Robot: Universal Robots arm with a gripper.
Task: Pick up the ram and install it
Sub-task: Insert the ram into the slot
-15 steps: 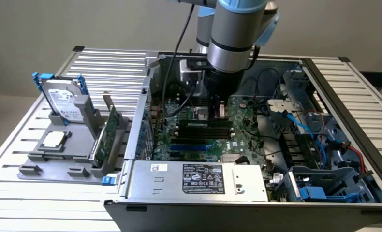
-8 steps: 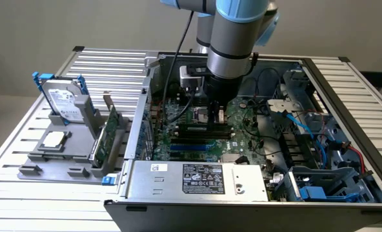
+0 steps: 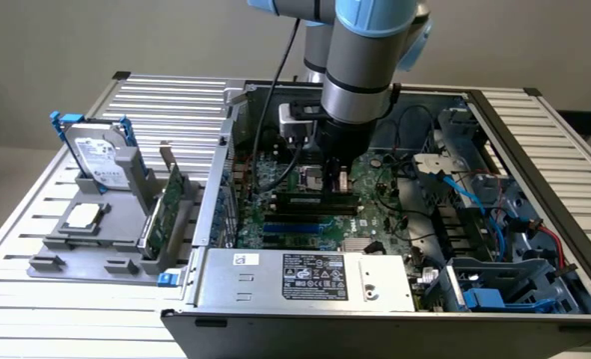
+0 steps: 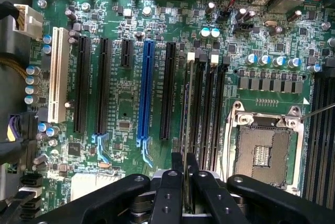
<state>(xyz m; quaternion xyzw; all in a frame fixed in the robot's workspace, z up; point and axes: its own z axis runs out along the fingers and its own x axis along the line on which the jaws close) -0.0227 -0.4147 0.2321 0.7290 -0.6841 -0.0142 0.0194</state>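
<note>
My gripper (image 4: 187, 162) reaches down into the open computer case (image 3: 535, 149), just over the motherboard (image 4: 125, 109). Its two black fingers (image 4: 170, 187) are shut on the ram (image 4: 187, 109), which shows edge-on as a thin dark strip. The ram stands upright and runs along the row of black memory slots (image 4: 212, 109) with white end clips, next to the processor socket (image 4: 264, 153). Whether it sits fully in a slot I cannot tell. In the exterior view the gripper (image 3: 336, 184) stands over the dark slots (image 3: 316, 200) in the middle of the board.
A grey fixture (image 3: 76, 258) at the exterior view's left holds a hard drive (image 3: 101, 161) and a green expansion card (image 3: 166, 213). The power supply (image 3: 306, 277) fills the case's near side. Blue cables (image 3: 465, 194) and drive bays lie at the exterior view's right. A blue slot (image 4: 145, 88) and a white slot (image 4: 57, 72) flank several black expansion slots.
</note>
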